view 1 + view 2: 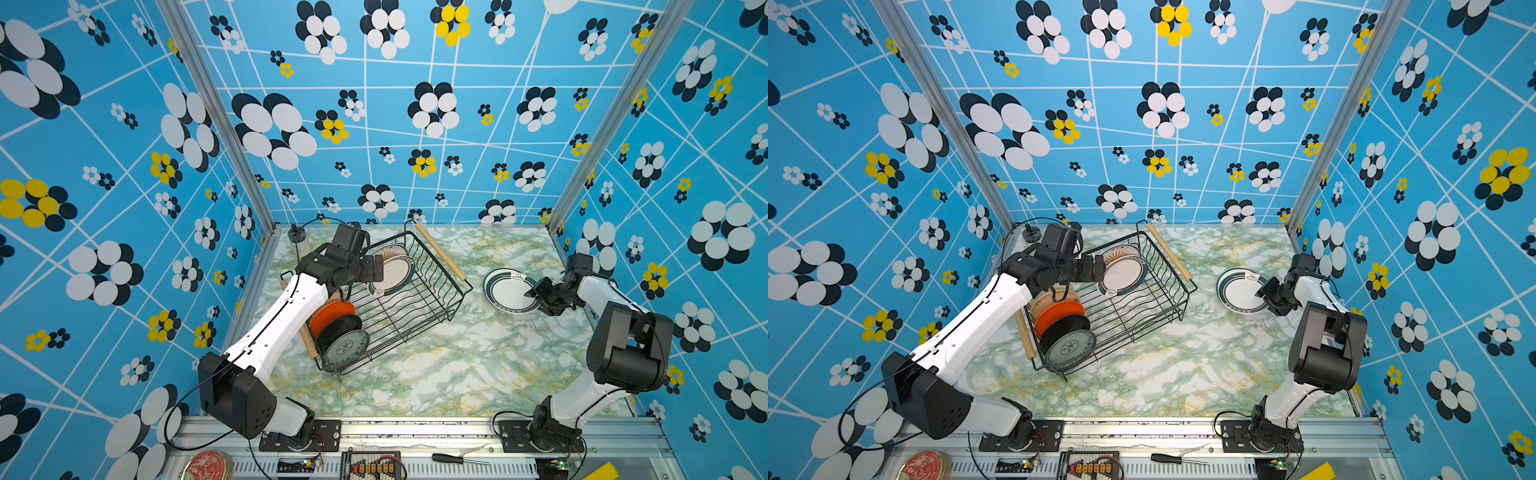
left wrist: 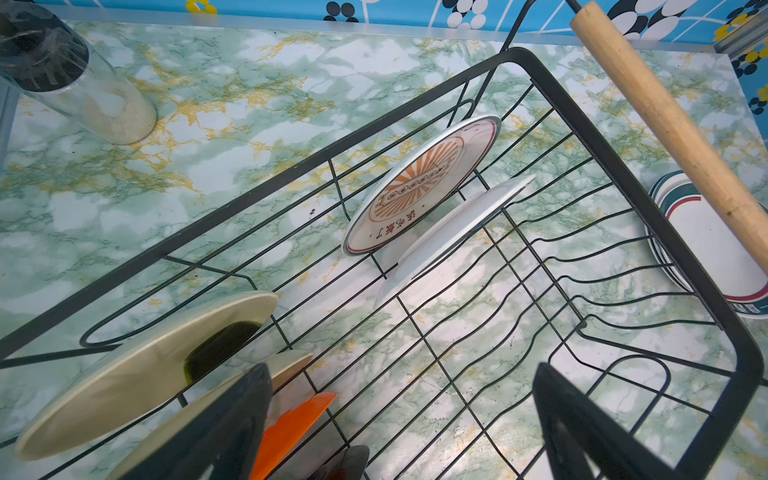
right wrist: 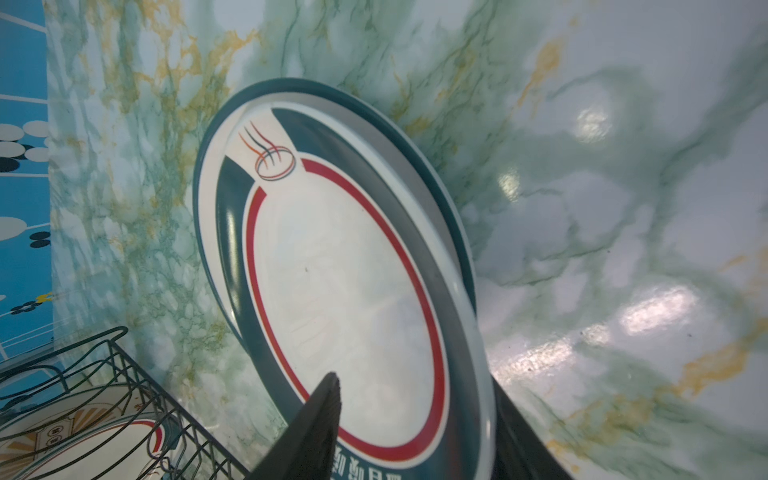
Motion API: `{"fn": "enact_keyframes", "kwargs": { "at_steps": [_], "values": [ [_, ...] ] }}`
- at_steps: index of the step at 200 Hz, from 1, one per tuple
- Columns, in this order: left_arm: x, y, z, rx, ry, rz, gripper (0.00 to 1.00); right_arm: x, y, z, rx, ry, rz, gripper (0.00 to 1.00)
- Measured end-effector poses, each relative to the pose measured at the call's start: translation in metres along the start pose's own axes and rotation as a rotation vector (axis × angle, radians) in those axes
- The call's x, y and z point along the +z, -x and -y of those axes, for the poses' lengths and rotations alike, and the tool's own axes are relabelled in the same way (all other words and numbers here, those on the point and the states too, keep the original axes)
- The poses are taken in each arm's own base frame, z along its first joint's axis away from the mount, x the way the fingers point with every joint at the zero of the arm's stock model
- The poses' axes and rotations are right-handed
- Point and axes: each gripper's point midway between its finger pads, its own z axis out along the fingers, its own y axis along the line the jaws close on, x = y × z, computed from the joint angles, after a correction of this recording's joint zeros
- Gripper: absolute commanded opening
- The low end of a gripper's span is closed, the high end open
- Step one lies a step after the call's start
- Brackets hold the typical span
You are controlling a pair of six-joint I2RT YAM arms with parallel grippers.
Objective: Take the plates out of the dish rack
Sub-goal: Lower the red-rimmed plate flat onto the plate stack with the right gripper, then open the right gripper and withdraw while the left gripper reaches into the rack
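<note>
Chinese characters, illegible, on sunburst plate (image 2: 419,187) and teal-rimmed plate (image 3: 345,282).

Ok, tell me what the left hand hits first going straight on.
Most likely the dark-rimmed white plate standing in the dish rack: the open left hand points at it from close by, though depth is unclear.

Your left end effector (image 1: 376,268) slants down ahead of its outstretched arm, spread wide, both fingers (image 2: 232,424) bare. Your right end effector (image 1: 534,294) angles down off a folded elbow, fingers (image 3: 320,428) parted, grip unclear.
</note>
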Motion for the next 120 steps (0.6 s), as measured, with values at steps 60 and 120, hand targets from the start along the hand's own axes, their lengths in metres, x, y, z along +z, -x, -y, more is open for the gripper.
{"fn": "enact_keyframes", "kwargs": {
  "at_steps": [60,120],
  "values": [
    [0.0,-0.001,0.003,0.024,-0.016,-0.006,0.99,0.005,0.003,-0.005,-0.042,-0.038,-0.009,0.61],
    [0.002,-0.005,0.01,0.077,-0.033,-0.017,0.99,-0.001,0.008,-0.001,-0.092,-0.133,0.021,0.68]
  ]
}}
